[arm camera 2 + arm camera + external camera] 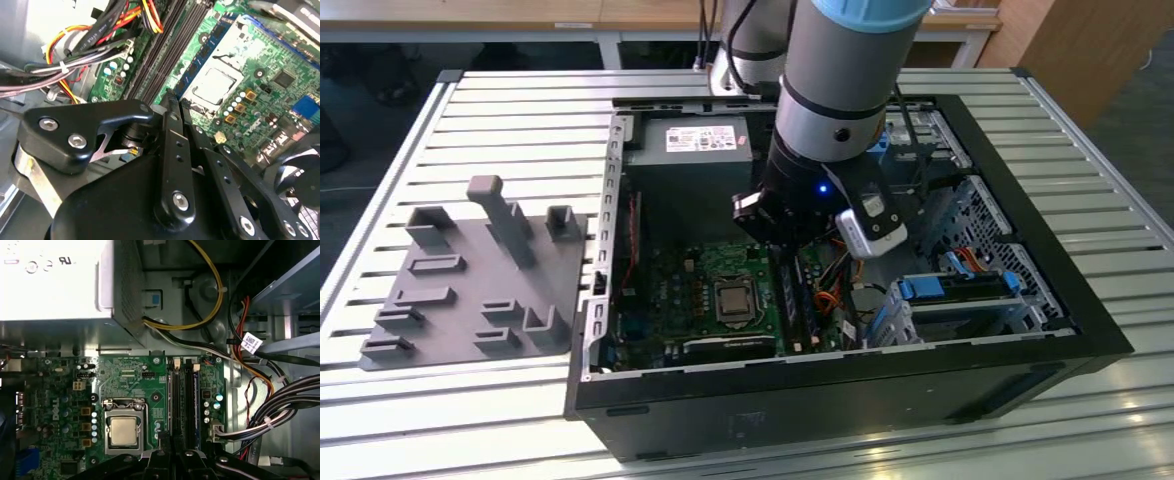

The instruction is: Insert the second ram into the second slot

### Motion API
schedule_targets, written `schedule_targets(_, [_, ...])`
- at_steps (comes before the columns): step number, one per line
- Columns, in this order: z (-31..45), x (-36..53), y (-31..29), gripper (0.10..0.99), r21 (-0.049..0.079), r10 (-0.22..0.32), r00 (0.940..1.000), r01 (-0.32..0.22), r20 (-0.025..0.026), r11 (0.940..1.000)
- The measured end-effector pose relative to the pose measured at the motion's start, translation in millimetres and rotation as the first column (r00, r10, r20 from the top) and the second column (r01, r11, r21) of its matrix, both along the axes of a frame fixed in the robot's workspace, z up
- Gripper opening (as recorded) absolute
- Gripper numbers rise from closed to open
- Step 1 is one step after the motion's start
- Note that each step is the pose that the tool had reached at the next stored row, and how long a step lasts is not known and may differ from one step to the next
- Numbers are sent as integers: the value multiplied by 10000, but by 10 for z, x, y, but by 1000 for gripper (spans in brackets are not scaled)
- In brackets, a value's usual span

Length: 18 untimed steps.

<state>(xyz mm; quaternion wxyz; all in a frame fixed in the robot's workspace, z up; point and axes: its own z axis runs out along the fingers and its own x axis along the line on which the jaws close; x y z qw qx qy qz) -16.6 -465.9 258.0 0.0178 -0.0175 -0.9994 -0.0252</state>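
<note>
Slatted metal table (1067, 130) carries open computer case (854, 385); gripper (175, 100) low over memory slots (182, 395) beside CPU socket (123, 430), fingers (169, 145) drawn narrow, almost touching.

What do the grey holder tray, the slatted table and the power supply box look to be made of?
Tray: matte grey plastic, possibly printed. It has a uniform dull colour and blocky pegs.
Table: bare metal, probably aluminium. The pale ribbed slats have a soft sheen.
Power supply: light satin sheet metal, judging by its flat panels, sharp folded edge and perforated side.
</note>
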Motion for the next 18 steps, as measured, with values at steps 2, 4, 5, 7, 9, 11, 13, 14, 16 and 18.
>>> schedule_targets(2, [-37, 1, 0, 137, -1, -18, 10000, 18, 0, 10000])
schedule_targets(4, [-74, 4, 0, 137, 0, -35, 10000, 35, 1, 10000])
schedule_targets(5, [-92, 4, 0, 137, 0, -44, 10000, 44, 1, 10000])
schedule_targets(7, [-107, 6, 0, 137, -1, -51, 10000, 51, 0, 10000])
schedule_targets(9, [-107, 6, 0, 137, -3, -53, 10000, 53, 0, 10000])
schedule_targets(11, [-109, 6, 0, 137, -2, -53, 10000, 53, 0, 10000])
schedule_targets(13, [-126, 6, 0, 137, 7, -53, 10000, 53, 2, 10000])
schedule_targets(14, [-142, 6, 0, 137, 7, -55, 10000, 55, 1, 10000])
schedule_targets(16, [-178, 15, 0, 137, 24, -65, 10000, 65, 1, 10000])
schedule_targets(18, [-215, 24, 0, 137, 38, -80, 10000, 80, 1, 10000])
